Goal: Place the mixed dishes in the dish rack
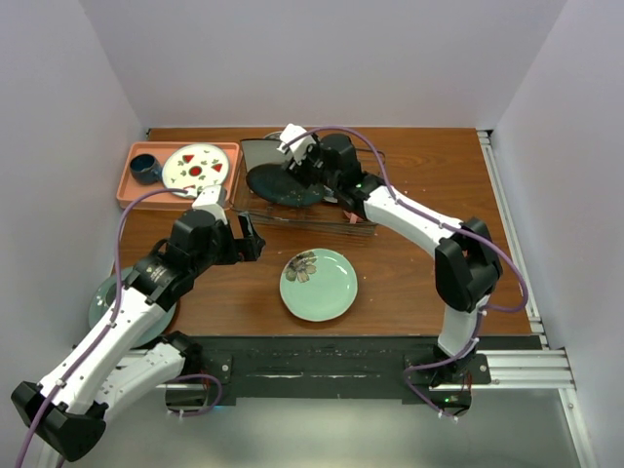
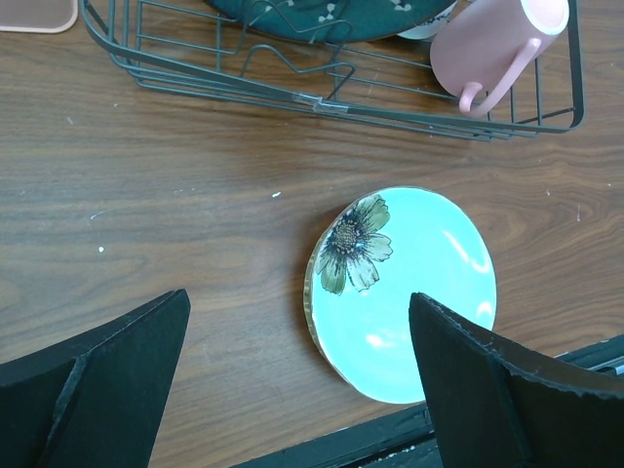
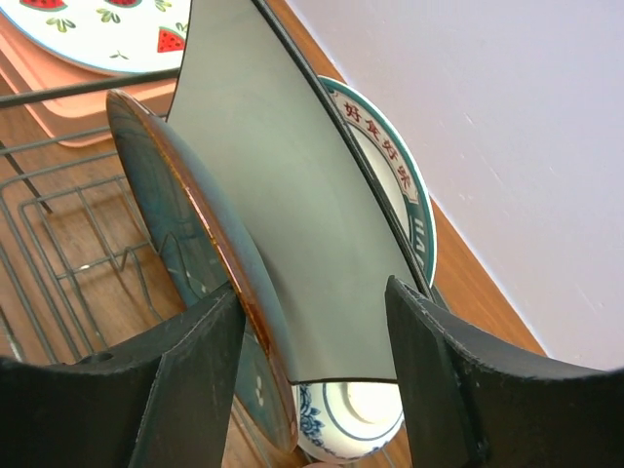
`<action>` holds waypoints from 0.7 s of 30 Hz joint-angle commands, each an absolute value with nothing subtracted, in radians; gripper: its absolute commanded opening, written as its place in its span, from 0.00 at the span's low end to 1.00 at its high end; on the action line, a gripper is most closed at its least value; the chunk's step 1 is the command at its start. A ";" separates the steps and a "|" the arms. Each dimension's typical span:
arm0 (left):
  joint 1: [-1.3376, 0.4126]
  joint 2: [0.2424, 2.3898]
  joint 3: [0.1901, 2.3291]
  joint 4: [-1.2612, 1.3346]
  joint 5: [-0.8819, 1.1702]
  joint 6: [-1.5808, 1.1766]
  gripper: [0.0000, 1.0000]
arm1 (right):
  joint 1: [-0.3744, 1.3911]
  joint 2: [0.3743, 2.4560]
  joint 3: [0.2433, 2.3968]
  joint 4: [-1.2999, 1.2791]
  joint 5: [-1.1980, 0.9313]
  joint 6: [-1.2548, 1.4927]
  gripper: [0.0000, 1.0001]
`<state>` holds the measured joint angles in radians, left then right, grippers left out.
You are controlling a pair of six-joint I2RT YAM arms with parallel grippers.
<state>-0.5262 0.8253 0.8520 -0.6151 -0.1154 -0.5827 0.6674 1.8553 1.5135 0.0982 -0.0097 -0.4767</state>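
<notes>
Top external view: your right arm reaches over the rack (image 1: 273,216) at the far side of the tabletop (image 1: 439,161), its jaws down among plates stood on edge. The green plate (image 1: 319,284) lies flat on the wood near the middle, apart from the rack and not yet loaded. The tray (image 1: 132,190) at far left carries a red-marked plate (image 1: 195,168) and a cup (image 1: 146,169); neither is yours to load.

Left wrist view: your left jaws stand wide and empty above bare wood, just beside the green plate. It is round, shallow and glossy, with a flower printed near one edge. Lying flat, its rim probably gives you little to pinch. The pink mug (image 2: 492,44) leans in a rack corner, propped by thin dark wire.

Right wrist view: your right jaws stand part open astride the teal plate with a brown rim, which the dividers hold upright. I judge there is no squeeze on it. The square plate's face is smooth, matte grey, with a dark edge. It stands just beside the teal plate, the lettered plate (image 3: 385,146) behind, and the bowl (image 3: 346,414) below.
</notes>
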 commanded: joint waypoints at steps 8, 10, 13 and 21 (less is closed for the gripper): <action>-0.526 0.830 0.821 -0.548 -0.086 -0.581 1.00 | 0.657 1.674 1.509 0.163 -0.086 -0.335 0.64; -0.526 0.836 0.812 -0.537 -0.081 -0.580 1.00 | 0.658 1.655 1.506 0.143 -0.107 -0.310 0.65; -0.526 0.847 0.799 -0.520 -0.071 -0.574 1.00 | 0.657 1.612 1.477 0.123 -0.132 -0.266 0.67; -0.526 0.893 0.738 -0.442 -0.009 -0.551 1.00 | 0.658 1.442 1.335 0.074 -0.086 -0.008 0.72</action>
